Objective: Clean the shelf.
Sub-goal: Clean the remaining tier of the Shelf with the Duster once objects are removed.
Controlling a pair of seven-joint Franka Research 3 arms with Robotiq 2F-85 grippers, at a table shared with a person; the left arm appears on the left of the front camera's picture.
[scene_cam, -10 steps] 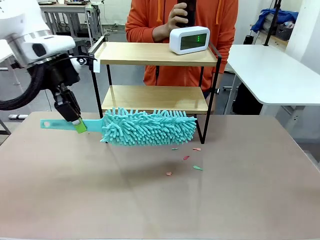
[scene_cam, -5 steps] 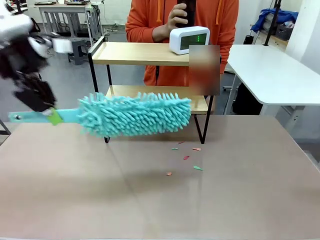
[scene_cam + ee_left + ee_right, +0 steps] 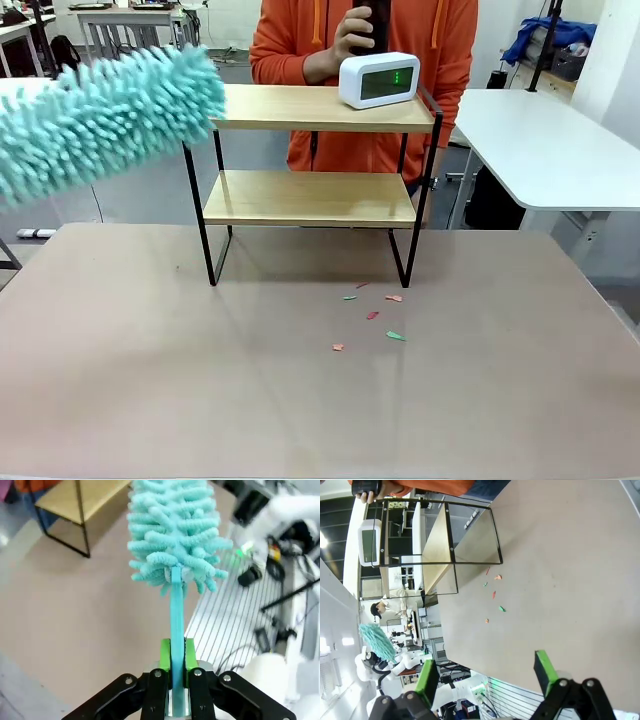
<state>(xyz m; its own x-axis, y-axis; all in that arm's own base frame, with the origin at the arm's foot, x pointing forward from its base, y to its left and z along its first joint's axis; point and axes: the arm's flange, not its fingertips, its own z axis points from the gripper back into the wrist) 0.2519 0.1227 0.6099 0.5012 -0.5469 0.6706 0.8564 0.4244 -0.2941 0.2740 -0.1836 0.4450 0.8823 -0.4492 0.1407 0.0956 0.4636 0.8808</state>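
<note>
Robotics lab, probably — white desks, loose cables; workbenches behind, grey floor

From the front we look across the table at the shelf. Our left wrist camera sits close, sighting along the left gripper up the duster — a shelf corner beyond. Our right wrist view, rolled sideways above the right gripper, stands farther back — shelf, table and duster shared with the front.
</note>
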